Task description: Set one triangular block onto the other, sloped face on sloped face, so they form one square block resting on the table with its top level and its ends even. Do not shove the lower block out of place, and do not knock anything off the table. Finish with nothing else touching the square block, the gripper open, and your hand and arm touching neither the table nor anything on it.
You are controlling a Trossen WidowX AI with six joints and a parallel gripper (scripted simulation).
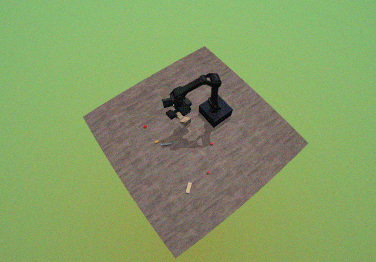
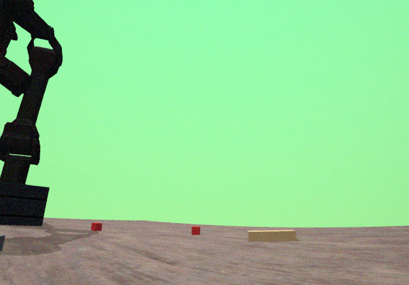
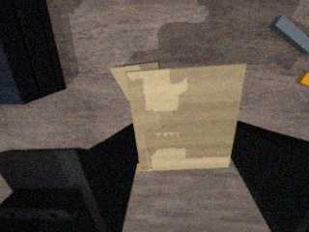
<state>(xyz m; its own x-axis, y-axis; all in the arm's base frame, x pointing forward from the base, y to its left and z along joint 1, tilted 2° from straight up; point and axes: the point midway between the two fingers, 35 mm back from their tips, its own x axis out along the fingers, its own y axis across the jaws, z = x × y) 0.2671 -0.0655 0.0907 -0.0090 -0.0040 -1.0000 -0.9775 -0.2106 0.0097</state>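
Note:
My gripper (image 1: pixel 178 115) (image 3: pixel 179 124) is shut on one pale wooden triangular block (image 1: pixel 180 115) (image 3: pixel 188 116), with a finger on each side of it. The other triangular block (image 1: pixel 185 120) (image 3: pixel 122 79) rests on the table (image 1: pixel 242 150) just beside and below the held one. In the wrist view the held block hides most of it, and only a corner shows past the upper left. Whether the two blocks touch, and how their sloped faces line up, I cannot tell. The gripper and both blocks are outside the exterior view.
A grey-blue bar (image 1: pixel 165 144) (image 3: pixel 292 34) and an orange cube (image 1: pixel 156 141) (image 3: pixel 304 79) lie nearby. Red cubes (image 1: pixel 144 126) (image 1: pixel 211 144) (image 1: pixel 208 172) are scattered around. A pale plank (image 1: pixel 188 187) (image 2: pixel 271 236) lies farther off. The arm's dark base (image 1: pixel 215 113) stands close to the blocks.

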